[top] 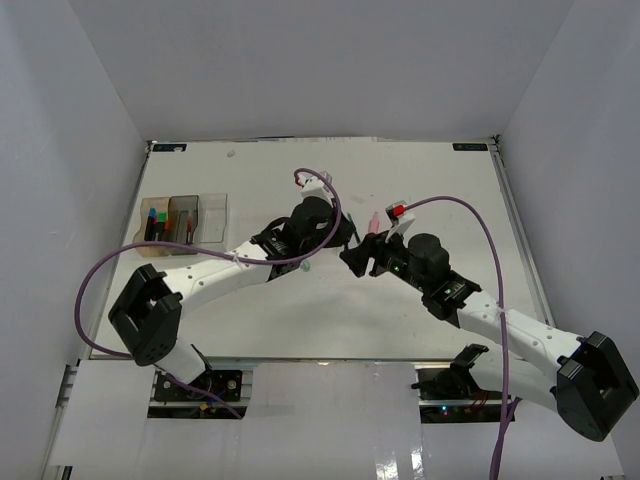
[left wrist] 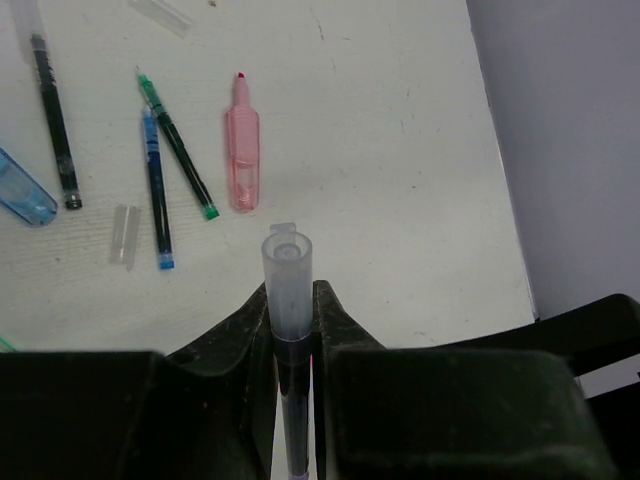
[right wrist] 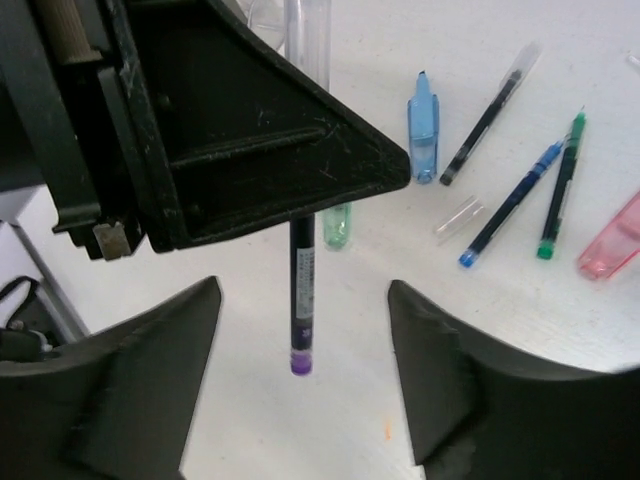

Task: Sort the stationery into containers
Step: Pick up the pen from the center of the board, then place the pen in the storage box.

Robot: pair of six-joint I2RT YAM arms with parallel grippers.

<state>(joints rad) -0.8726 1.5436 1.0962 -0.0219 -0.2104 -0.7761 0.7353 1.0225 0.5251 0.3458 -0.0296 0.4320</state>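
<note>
A thin black pen with a clear cap [left wrist: 287,275] and a purple end [right wrist: 302,362] hangs upright above the table, and my left gripper [left wrist: 292,310] is shut on it. My right gripper [right wrist: 303,300] stands open around the pen's lower part, with neither finger touching it. In the top view the two grippers meet at mid-table, left [top: 345,236] and right [top: 358,258]. More stationery lies loose on the table: a pink tapered piece [left wrist: 242,150], a green pen [left wrist: 178,145], a blue pen [left wrist: 156,190] and a black pen [left wrist: 55,120]. The containers [top: 185,218] sit at the far left.
A blue tapered piece [right wrist: 423,130], a green tapered piece [right wrist: 337,225] and a loose clear cap [right wrist: 458,218] lie under and beside the grippers. The leftmost box holds several capped highlighters [top: 152,222]. Grey walls surround the white table [top: 430,310].
</note>
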